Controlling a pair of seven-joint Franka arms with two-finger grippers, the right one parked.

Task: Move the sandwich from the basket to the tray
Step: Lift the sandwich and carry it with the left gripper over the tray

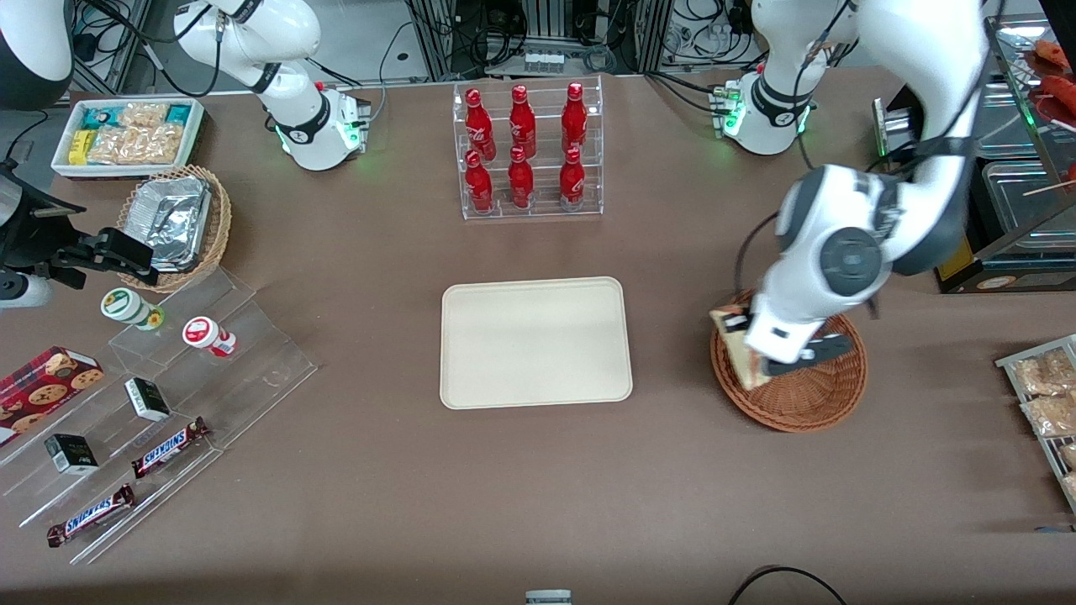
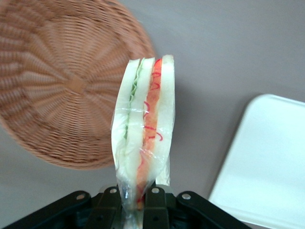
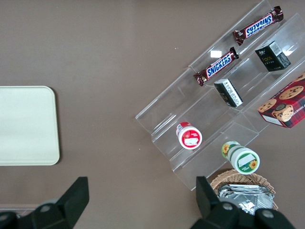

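Toward the parked arm's end of the desk [image 1: 353, 470]: a white bin of snack packets [image 1: 128, 134], a tan wicker basket with foil trays [image 1: 172, 223], and a clear stepped display [image 1: 168, 420] carrying 2 small cups, 2 dark boxes and 2 Snickers bars [image 1: 171, 446]. A cookie box [image 1: 44, 381] at that display's edge.

Mid-desk: a clear rack [image 1: 530, 151] with 6 red bottles in 2 rows of 3, farther from the front camera than the tray [image 1: 535, 342]. Cream-beige, flat, low-rimmed, nothing on it.

Toward the working arm's end: the basket [image 1: 794, 391], round, reddish-brown wicker, well apart from the tray. Above its rim on the tray's side, the end effector [image 1: 756, 349], clenched on the sandwich [image 1: 737, 344]. Lifted clear of the basket, wrapped in clear film, hanging over the rim.

From the left wrist camera: the sandwich [image 2: 144, 138] standing out from between the fingers [image 2: 155, 200], pinched at its narrow end, white bread slices with a green layer and a red layer along the cut edge. Basket [image 2: 66, 81] seen below it with a bare woven floor, and a corner of the tray [image 2: 267, 162] nearby.

At the desk's edge near the working arm, bagged beige snacks [image 1: 1046, 395].
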